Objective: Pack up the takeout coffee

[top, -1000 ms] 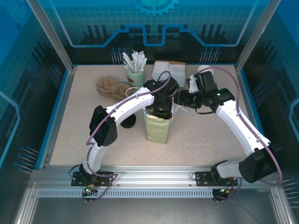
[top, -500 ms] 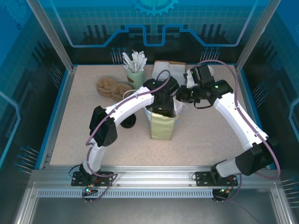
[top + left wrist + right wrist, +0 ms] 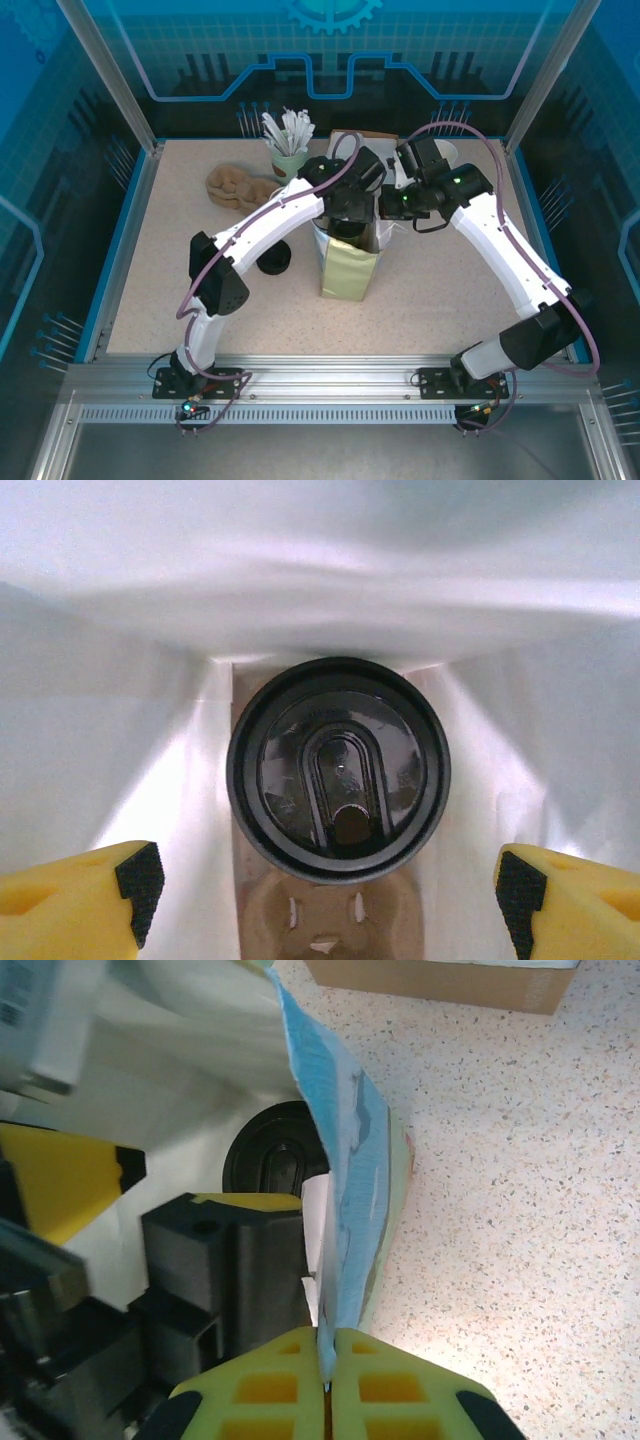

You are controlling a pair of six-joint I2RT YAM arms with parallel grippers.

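Where the smooth white inner walls of the paper bag (image 3: 120, 740) narrow to its floor, the takeout coffee (image 3: 338, 768) stands upright, showing a round glossy black lid with an oval sip recess. Brown moulded pulp (image 3: 320, 920) lies beside it on the bag floor. Left gripper (image 3: 330, 885) released: yellow fingers spread wide, apart from the cup. Right gripper (image 3: 326, 1360) clenched on the bag's thin right edge. Bag upright, mid-table, on the speckled table (image 3: 450, 290).
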